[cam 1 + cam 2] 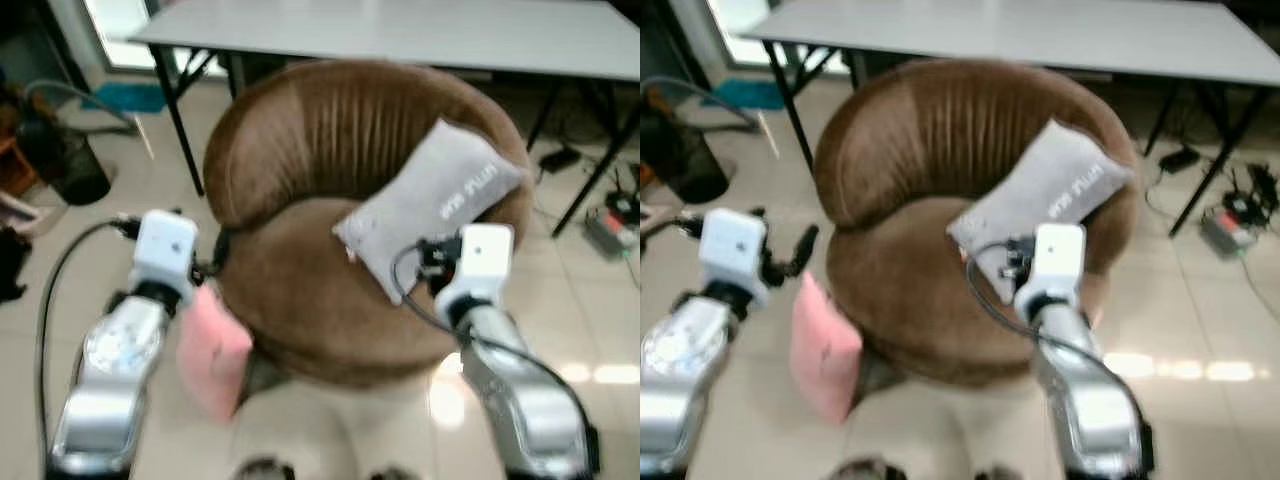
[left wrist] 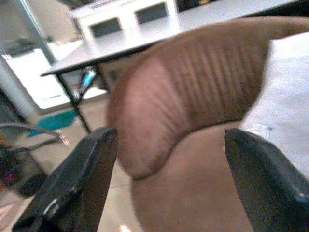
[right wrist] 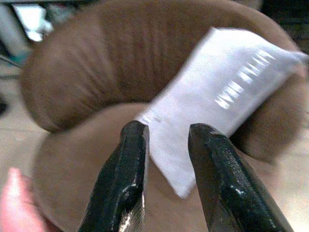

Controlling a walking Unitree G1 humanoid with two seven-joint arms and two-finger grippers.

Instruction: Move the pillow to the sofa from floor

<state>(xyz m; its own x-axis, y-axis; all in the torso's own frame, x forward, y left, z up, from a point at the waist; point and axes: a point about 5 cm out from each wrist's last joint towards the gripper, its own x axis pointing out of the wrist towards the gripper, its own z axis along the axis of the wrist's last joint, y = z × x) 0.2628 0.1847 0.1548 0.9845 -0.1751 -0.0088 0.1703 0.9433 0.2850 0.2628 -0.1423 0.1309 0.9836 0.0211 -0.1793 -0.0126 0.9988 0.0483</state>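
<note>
A grey pillow lies tilted on the round brown sofa, leaning against its back on the right side. A pink pillow stands on the floor against the sofa's front left. My right gripper hovers over the seat just in front of the grey pillow's lower edge; it is open, and nothing sits between its fingers. My left gripper is wide open beside the sofa's left side, just above the pink pillow, and faces the backrest.
A white table with black legs stands right behind the sofa. Cables and a power strip lie on the tiled floor at the right. A dark bin and a hose are at the left.
</note>
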